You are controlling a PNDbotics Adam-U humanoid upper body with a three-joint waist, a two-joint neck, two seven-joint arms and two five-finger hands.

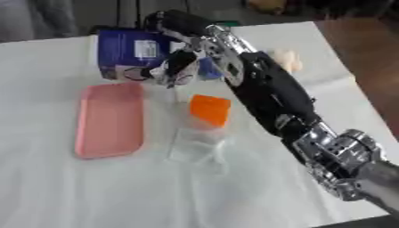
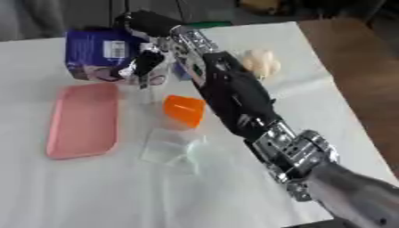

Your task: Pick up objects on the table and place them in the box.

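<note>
Your right arm runs in from the table's near right corner, stretched diagonally all the way to the far edge. Your right hand (image 2: 148, 60) is up there by the blue box (image 1: 128, 55), which stands near the table's far left corner with a white label on its face. The fingers (image 1: 177, 67) reach over the box's top right, with the thumb in front of its lower right part, and the box's right end seems to be between them, though the blur makes it hard to say whether it is really held. I'd call the grip uncertain.

On the white table (image 1: 93, 187), a pink tray (image 1: 111, 119) lies flat toward the left side, long axis running from the near edge to the far one, just in front of the box. An orange piece (image 2: 185, 110) sits near the middle of the table, right beside your forearm. Touching its near side is a clear plastic piece (image 1: 195, 144), lying flat. A pale, lumpy object (image 2: 259, 62) rests toward the far right edge, on the other side of your arm from the box.
</note>
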